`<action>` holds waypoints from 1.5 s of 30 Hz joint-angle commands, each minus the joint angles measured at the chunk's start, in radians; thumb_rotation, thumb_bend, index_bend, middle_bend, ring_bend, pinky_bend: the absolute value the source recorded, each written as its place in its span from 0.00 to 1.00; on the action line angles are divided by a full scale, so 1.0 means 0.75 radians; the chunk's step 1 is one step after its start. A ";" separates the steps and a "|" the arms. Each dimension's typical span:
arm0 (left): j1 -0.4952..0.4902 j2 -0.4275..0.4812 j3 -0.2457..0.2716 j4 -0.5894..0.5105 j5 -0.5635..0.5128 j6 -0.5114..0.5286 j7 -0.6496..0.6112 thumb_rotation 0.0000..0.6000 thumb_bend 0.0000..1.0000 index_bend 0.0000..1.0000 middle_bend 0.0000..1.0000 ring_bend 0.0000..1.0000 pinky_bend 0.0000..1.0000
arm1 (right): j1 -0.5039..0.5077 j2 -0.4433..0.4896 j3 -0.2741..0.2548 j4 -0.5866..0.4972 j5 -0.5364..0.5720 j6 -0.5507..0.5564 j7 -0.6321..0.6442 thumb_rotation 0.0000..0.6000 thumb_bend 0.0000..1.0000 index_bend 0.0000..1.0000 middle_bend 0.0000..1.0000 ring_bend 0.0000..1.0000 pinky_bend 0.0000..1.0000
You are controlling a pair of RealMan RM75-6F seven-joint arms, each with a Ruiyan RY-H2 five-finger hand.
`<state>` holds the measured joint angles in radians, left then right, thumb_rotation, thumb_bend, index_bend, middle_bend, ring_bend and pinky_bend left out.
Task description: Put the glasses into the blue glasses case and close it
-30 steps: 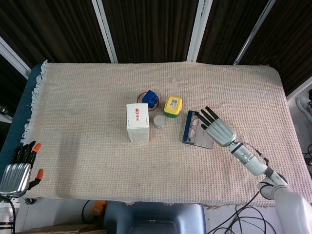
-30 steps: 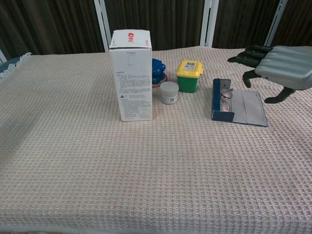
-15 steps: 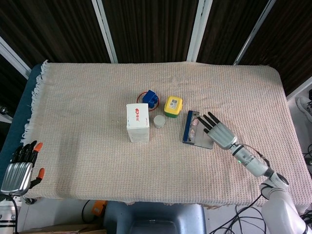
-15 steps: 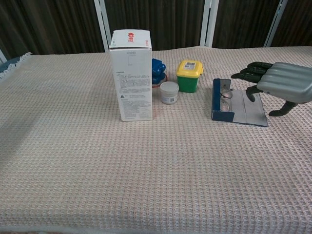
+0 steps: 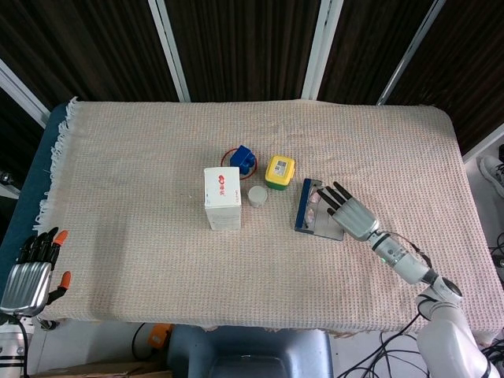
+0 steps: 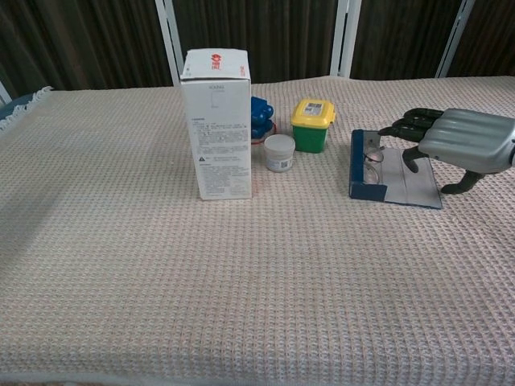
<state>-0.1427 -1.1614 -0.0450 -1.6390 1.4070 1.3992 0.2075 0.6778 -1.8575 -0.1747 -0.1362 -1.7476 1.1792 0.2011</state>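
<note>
Near the surface's right edge, right hand (image 5: pixel 352 216) (fingers spread, empty) is down at the open glasses case (image 6: pixel 392 178); closing its lid comes next.

A table (image 5: pixel 142 260) covered by a beige waffle-weave cloth (image 6: pixel 241 273) with a fringed left edge stands before dark wood-grain wall panels (image 5: pixel 236 47) divided by white vertical strips (image 5: pixel 169 47), with cables on the pale floor (image 5: pixel 102 346) below.
</note>
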 commanded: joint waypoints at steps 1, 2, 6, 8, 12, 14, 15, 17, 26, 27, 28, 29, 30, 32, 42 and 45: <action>0.000 -0.001 0.000 0.000 0.000 0.001 0.002 1.00 0.42 0.00 0.00 0.00 0.02 | 0.000 -0.006 0.002 0.000 0.003 -0.009 -0.001 1.00 0.31 0.57 0.12 0.00 0.00; 0.000 -0.001 0.000 0.000 0.000 0.002 0.003 1.00 0.42 0.00 0.00 0.00 0.02 | -0.001 -0.008 0.004 0.000 0.005 -0.012 0.000 1.00 0.31 0.57 0.12 0.00 0.00; 0.000 -0.003 0.001 0.001 0.000 0.002 0.009 1.00 0.42 0.00 0.00 0.00 0.02 | -0.007 -0.019 0.010 0.004 0.013 -0.022 0.005 1.00 0.31 0.57 0.12 0.00 0.00; 0.000 -0.004 0.000 0.001 -0.002 0.002 0.013 1.00 0.42 0.00 0.00 0.00 0.02 | -0.009 -0.024 0.015 0.008 0.018 -0.025 0.003 1.00 0.31 0.57 0.12 0.00 0.00; 0.000 -0.010 -0.002 0.002 -0.005 0.005 0.026 1.00 0.42 0.00 0.00 0.00 0.02 | -0.011 -0.032 0.029 0.009 0.033 -0.025 0.014 1.00 0.30 0.57 0.12 0.00 0.00; 0.001 -0.014 -0.003 0.003 -0.009 0.008 0.036 1.00 0.42 0.00 0.00 0.00 0.02 | -0.010 -0.038 0.037 0.011 0.041 -0.027 0.016 1.00 0.30 0.57 0.12 0.00 0.00; 0.001 -0.016 -0.005 0.004 -0.010 0.011 0.041 1.00 0.42 0.00 0.00 0.00 0.02 | -0.010 -0.041 0.040 0.011 0.044 -0.028 0.015 1.00 0.30 0.57 0.12 0.00 0.00; 0.002 -0.022 -0.009 0.005 -0.016 0.016 0.053 1.00 0.42 0.00 0.00 0.00 0.02 | -0.008 -0.050 0.048 0.013 0.052 -0.031 0.011 1.00 0.30 0.57 0.12 0.00 0.00; 0.009 -0.037 -0.015 0.007 -0.024 0.036 0.082 1.00 0.42 0.00 0.00 0.00 0.02 | -0.004 -0.072 0.055 0.018 0.059 -0.041 0.001 1.00 0.32 0.58 0.12 0.00 0.00; 0.009 -0.037 -0.015 0.007 -0.024 0.037 0.082 1.00 0.42 0.00 0.00 0.00 0.02 | -0.003 -0.074 0.055 0.019 0.059 -0.043 0.000 1.00 0.33 0.58 0.12 0.00 0.00; 0.009 -0.037 -0.015 0.007 -0.023 0.038 0.083 1.00 0.42 0.00 0.00 0.00 0.02 | -0.003 -0.075 0.054 0.019 0.059 -0.044 -0.001 1.00 0.34 0.59 0.12 0.00 0.00; 0.010 -0.038 -0.015 0.008 -0.023 0.040 0.085 1.00 0.42 0.00 0.00 0.00 0.02 | -0.003 -0.077 0.054 0.019 0.059 -0.045 -0.002 1.00 0.36 0.59 0.12 0.00 0.00; 0.011 -0.038 -0.015 0.008 -0.023 0.041 0.086 1.00 0.42 0.00 0.00 0.00 0.02 | -0.003 -0.078 0.054 0.019 0.059 -0.044 -0.002 1.00 0.37 0.59 0.12 0.00 0.00; 0.011 -0.039 -0.016 0.008 -0.023 0.041 0.087 1.00 0.42 0.00 0.00 0.00 0.02 | -0.003 -0.078 0.055 0.019 0.059 -0.044 -0.002 1.00 0.39 0.59 0.12 0.00 0.00; 0.019 -0.053 -0.023 0.012 -0.030 0.066 0.115 1.00 0.42 0.00 0.00 0.00 0.02 | 0.011 -0.098 0.069 0.022 0.071 -0.036 0.001 1.00 0.48 0.60 0.13 0.00 0.00; 0.020 -0.057 -0.028 0.012 -0.036 0.071 0.121 1.00 0.42 0.00 0.00 0.00 0.02 | 0.024 -0.108 0.086 0.024 0.087 -0.024 -0.001 1.00 0.48 0.60 0.13 0.00 0.00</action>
<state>-0.1279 -1.2040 -0.0660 -1.6304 1.3801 1.4519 0.2982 0.6936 -1.9368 -0.1121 -0.1188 -1.6844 1.1594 0.2007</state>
